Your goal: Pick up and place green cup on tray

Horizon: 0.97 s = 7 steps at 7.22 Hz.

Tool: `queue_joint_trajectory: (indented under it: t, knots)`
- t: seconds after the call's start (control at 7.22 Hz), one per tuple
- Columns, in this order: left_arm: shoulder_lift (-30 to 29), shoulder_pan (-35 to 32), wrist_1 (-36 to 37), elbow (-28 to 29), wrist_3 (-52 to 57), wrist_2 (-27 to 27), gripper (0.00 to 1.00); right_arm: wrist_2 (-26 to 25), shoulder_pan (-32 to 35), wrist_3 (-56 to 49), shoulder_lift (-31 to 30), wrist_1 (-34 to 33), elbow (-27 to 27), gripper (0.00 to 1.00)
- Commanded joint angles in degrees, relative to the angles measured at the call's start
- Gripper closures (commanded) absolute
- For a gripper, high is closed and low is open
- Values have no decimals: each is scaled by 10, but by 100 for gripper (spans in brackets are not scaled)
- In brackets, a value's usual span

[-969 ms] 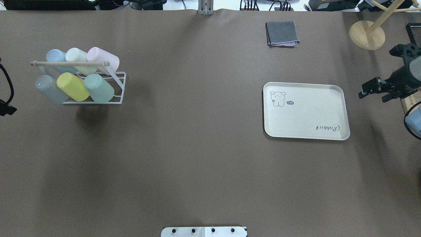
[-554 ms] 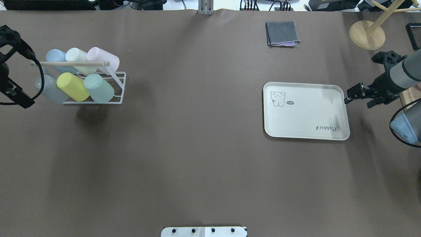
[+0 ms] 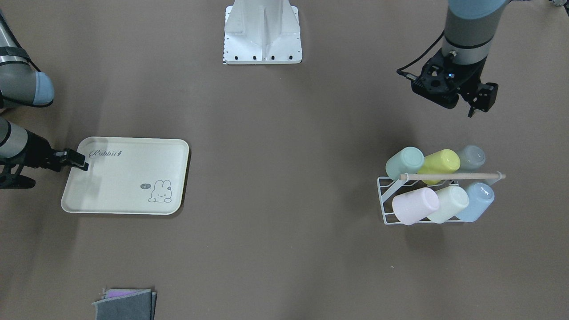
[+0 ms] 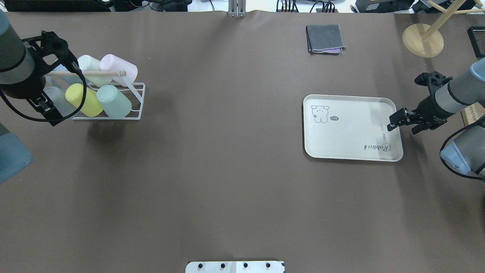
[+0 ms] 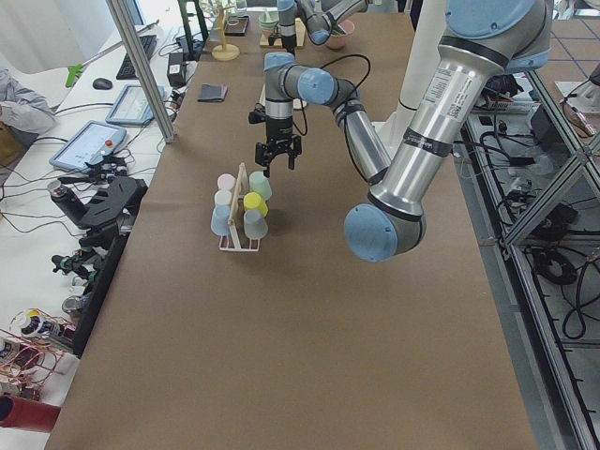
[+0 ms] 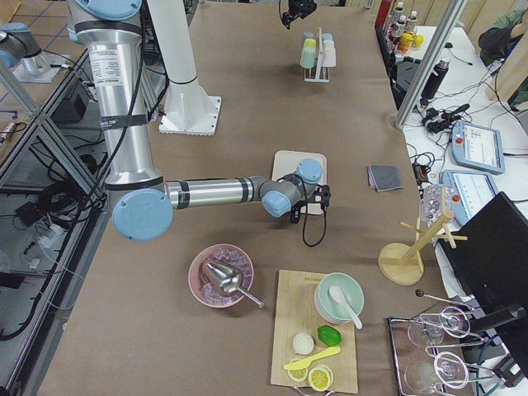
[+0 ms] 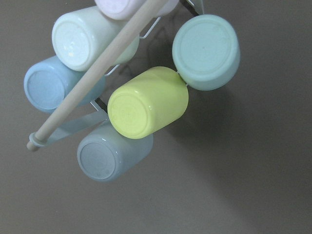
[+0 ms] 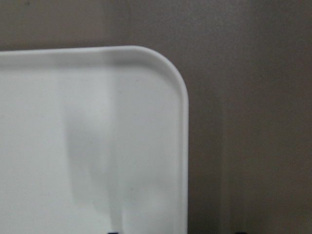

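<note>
The green cup [image 4: 113, 101] is in the white wire rack [image 4: 137, 110] with 5 other cups, lying tilted at the end of its row and touching the yellow-green cup [image 4: 83, 99]. The left end effector [image 5: 279, 167] hangs released over the bench [image 4: 227, 170] near the rack, holding nothing. The right end effector [image 4: 404, 124] is spread open and empty at the tray [image 4: 352, 132] edge

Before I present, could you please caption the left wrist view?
Six pastel cups on a rack; green cup upper right.
</note>
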Motion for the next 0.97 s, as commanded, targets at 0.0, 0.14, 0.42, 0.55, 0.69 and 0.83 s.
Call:
queue_joint_trajectory:
  t: [0.0,0.14,0.42,0.55,0.69,0.83]
  knots:
    - [-147,24,131,100,75,54,2,0,-4,2,1,1,2,31]
    - [-186,37,167,123,107,97,2,1,-4,2,1,1,2,38]
    - [-221,83,213,170,162,144,2,1,-3,-2,0,2,3,56]
    - [-227,88,215,183,162,161,2,2,-3,-1,-1,2,5,68]
    - [-226,118,233,195,163,180,2,3,0,-1,-1,2,6,79]
    - [-222,156,237,209,168,224,2,5,4,-5,-1,2,6,93]
